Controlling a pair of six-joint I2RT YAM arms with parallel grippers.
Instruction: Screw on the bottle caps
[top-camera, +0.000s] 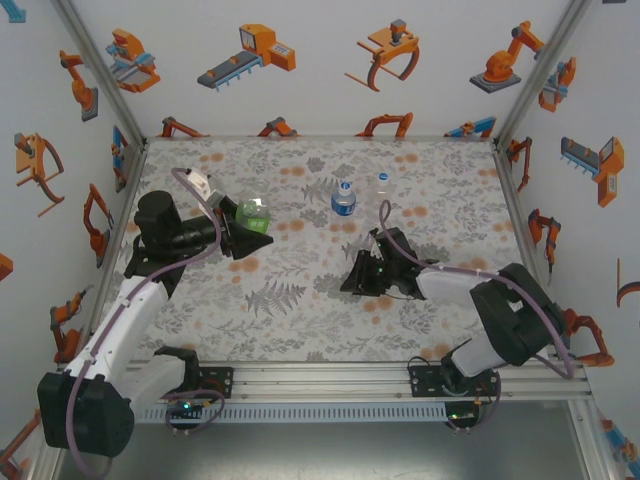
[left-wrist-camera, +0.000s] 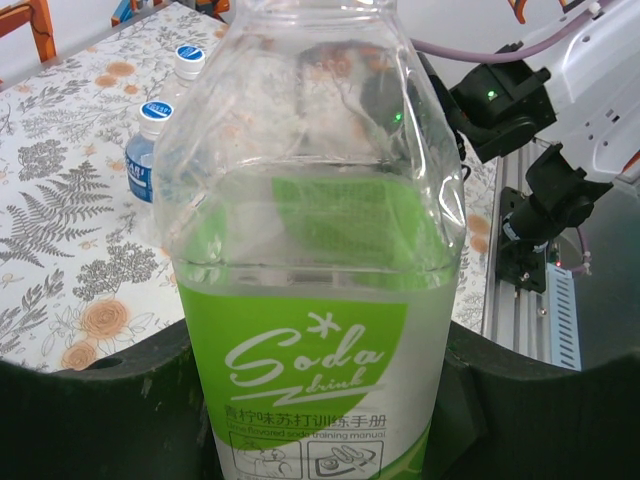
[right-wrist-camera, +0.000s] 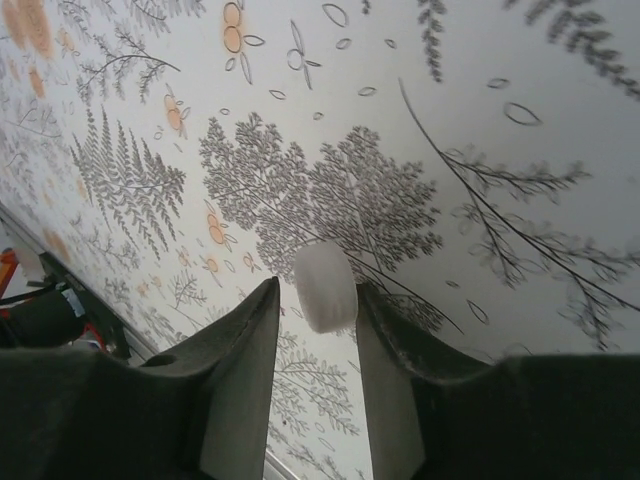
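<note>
soda bottle (left-wrist-camera: 315, 250) in left claw (left-wrist-camera: 320, 430); cap (right-wrist-camera: 325, 285) at right claw (right-wrist-camera: 318, 292)

Bare cloth (top-camera: 300, 330) at near centre, blue-label bottle (top-camera: 343, 199) standing beyond

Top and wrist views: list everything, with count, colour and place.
green bottle: one, clear with green label, left side, clamped in the left gripper.
blue-label bottle: one, clear with blue band, capped, standing far centre.
small clear bottle: one, capped, just right of it, farther back.
loose cap: one, white, between the fingertips of the right gripper.
table: one, grey fern and orange flower print.
walls: white, orange robot pictures.
left gripper: one, black, shut on the green bottle.
right gripper: one, black, low over the table, right of centre; grip unclear.
</note>
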